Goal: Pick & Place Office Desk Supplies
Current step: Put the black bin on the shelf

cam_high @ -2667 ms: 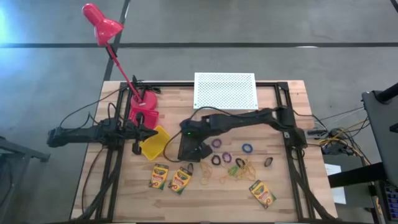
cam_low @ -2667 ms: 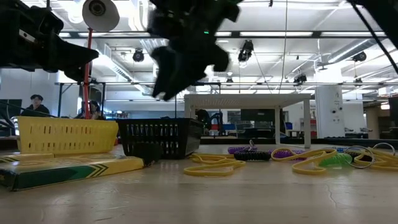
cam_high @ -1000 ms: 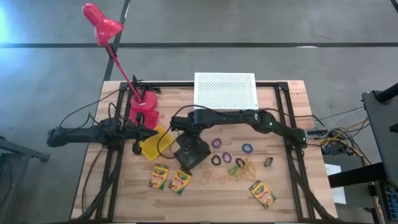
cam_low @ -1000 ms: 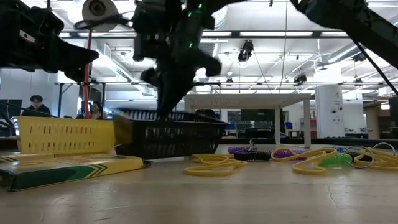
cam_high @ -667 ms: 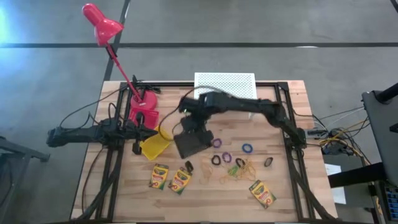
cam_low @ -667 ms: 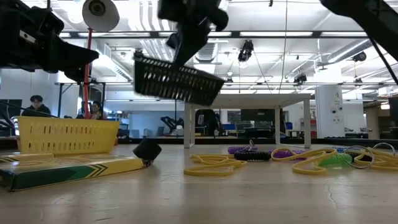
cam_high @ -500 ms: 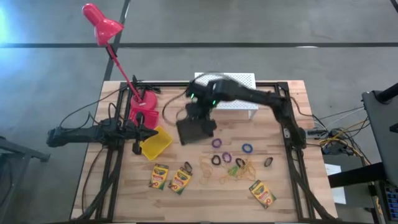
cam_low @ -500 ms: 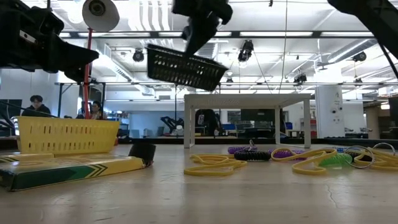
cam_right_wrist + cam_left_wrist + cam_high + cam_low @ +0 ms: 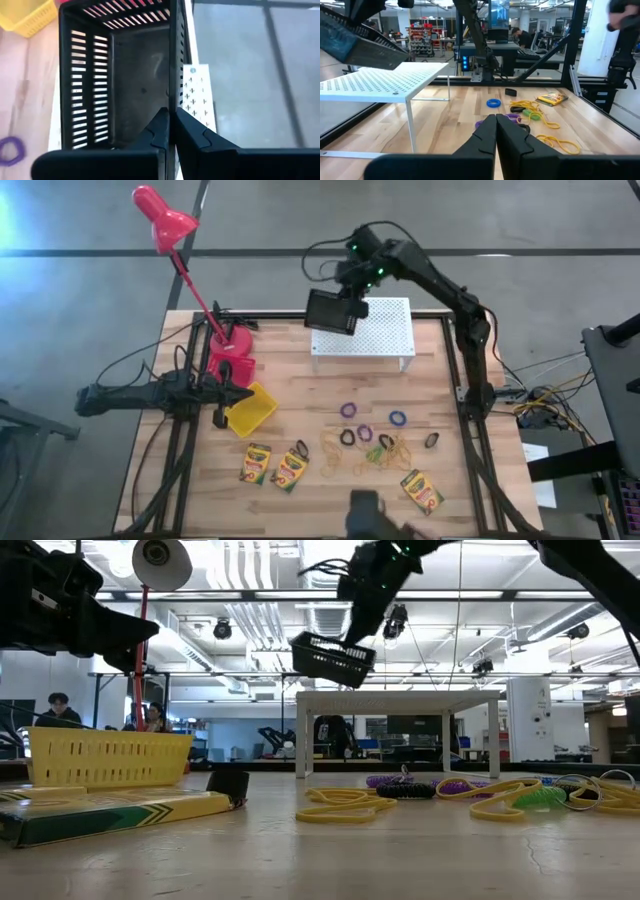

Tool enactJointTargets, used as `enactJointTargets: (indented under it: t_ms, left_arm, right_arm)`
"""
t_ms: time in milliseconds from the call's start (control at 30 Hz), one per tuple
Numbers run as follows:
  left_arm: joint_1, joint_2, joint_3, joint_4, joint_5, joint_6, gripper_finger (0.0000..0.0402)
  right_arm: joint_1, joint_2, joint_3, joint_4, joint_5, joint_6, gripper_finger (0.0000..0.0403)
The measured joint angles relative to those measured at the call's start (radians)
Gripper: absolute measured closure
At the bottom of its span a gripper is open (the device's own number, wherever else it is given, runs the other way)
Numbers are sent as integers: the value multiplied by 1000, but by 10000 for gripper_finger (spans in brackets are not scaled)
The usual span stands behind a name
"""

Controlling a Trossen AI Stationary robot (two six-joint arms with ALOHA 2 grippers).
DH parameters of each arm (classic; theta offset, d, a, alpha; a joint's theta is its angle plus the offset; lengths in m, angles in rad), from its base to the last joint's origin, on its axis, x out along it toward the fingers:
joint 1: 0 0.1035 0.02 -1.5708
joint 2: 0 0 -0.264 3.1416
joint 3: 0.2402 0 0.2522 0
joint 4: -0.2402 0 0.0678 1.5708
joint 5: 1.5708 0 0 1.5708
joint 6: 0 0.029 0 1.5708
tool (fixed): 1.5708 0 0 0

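Right tool (image 9: 352, 302) clamped on black basket (image 9: 335, 311) wall | held above riser (image 9: 375, 327) far-left | next: lower, release.

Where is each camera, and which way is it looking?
High view: above the table, looking straight down; both arms show.
Low view: at tabletop height, looking across at the yellow basket; arms come from above.
Left wrist view: on the left arm, past its shut left end effector toward the white riser.
Right wrist view: on the right arm; right end effector pinching the black basket.
High and low views both show that black basket above the riser.
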Motion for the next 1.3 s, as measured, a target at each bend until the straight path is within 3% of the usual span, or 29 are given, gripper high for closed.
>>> enactJointTargets:
  t_ms: [400, 667, 1100, 1300]
  left_arm:
    - [0, 0, 0, 0, 0, -2, 387]
    - [0, 0, 0, 0, 0, -2, 387]
    - [0, 0, 0, 0, 0, 1, 387]
    - [0, 0, 0, 0, 0, 1, 387]
  right_arm:
    - [-48, 51, 0, -99, -35, -94, 390]
    - [-48, 79, 0, -32, 43, -115, 387]
    - [-43, 84, 0, 88, 141, -100, 278]
    - [20, 10, 1, 66, 131, -2, 260]
